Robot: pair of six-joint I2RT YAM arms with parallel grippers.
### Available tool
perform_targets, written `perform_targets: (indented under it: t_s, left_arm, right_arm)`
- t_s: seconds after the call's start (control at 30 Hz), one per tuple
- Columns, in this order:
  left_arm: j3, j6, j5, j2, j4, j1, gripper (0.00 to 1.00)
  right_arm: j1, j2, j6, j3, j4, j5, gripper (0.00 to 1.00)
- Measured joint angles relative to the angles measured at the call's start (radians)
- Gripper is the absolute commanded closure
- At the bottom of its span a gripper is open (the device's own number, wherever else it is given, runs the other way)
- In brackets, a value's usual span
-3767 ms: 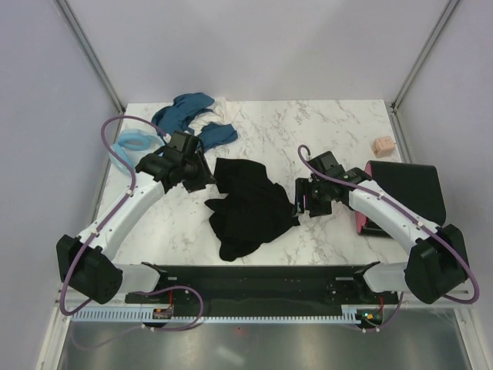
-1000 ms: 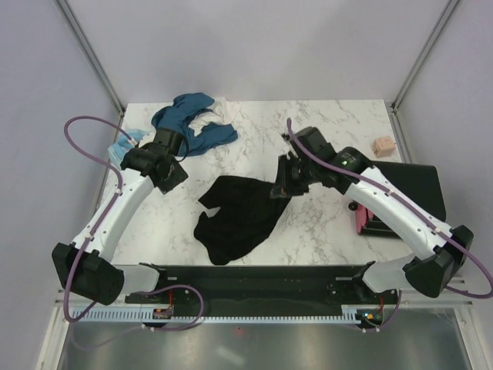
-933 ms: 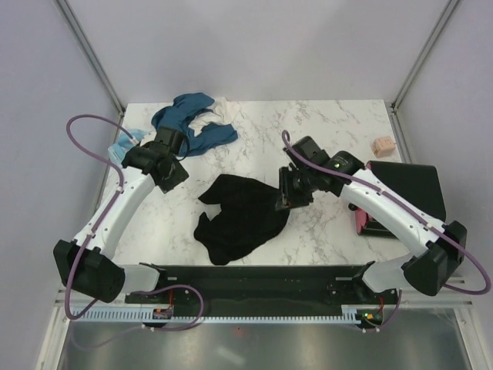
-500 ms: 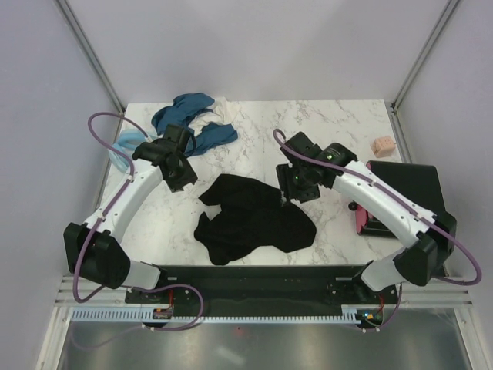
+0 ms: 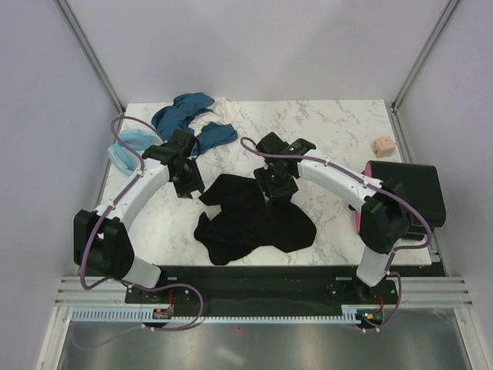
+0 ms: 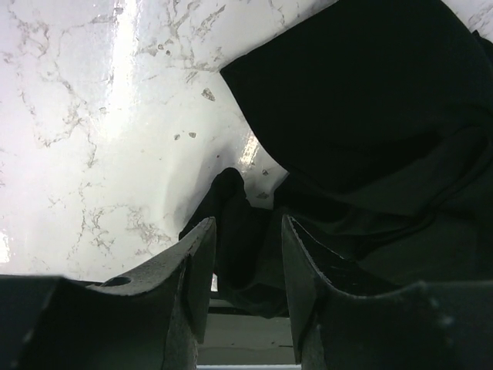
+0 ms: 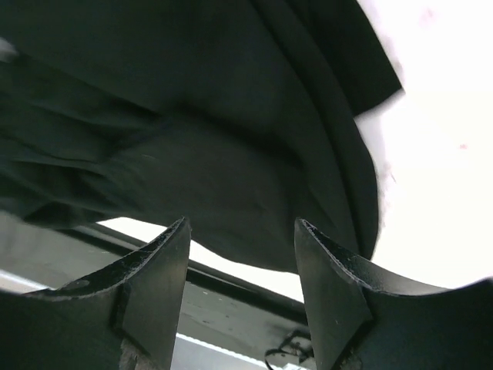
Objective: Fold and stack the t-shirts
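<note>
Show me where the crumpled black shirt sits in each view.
Top external: crumpled black shirt at centre, between the arms, on the marble table.
Left wrist: shirt fills the upper right and centre; table at left.
Right wrist: shirt fills most of the frame; table at right.
Shared landmark: the marble table.

Shirt (image 5: 254, 220): black cloth, matt, soft, creased. Table (image 5: 331, 131): white marble-look top, glossy, smooth. Fingers (image 6: 181, 270): black plastic, matt.
</note>
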Motion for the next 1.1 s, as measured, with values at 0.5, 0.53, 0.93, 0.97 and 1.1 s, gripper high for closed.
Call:
perform_targets:
  t_s: [0.5, 0.53, 0.93, 0.97, 1.1]
  left_arm:
    - [-0.022, 0.003, -0.089, 0.005, 0.014, 0.056, 0.53]
    - [-0.025, 0.002, -0.098, 0.002, 0.014, 0.062, 0.53]
    - [-0.061, 0.002, -0.203, -0.166, 0.018, 0.109, 0.53]
    - [-0.066, 0.002, -0.206, -0.175, 0.02, 0.112, 0.53]
    - [-0.092, 0.003, -0.198, -0.184, 0.026, 0.125, 0.53]
  right_arm:
    - [0.037, 0.238, 0.063, 0.204, 0.135, -0.351, 0.31]
    - [0.038, 0.256, 0.078, 0.215, 0.14, -0.364, 0.28]
    - [0.046, 0.406, 0.435, 0.46, 0.275, -0.393, 0.31]
    - [0.046, 0.422, 0.422, 0.498, 0.264, -0.389, 0.32]
    - [0.051, 0.463, 0.225, 0.601, 0.154, -0.348, 0.33]
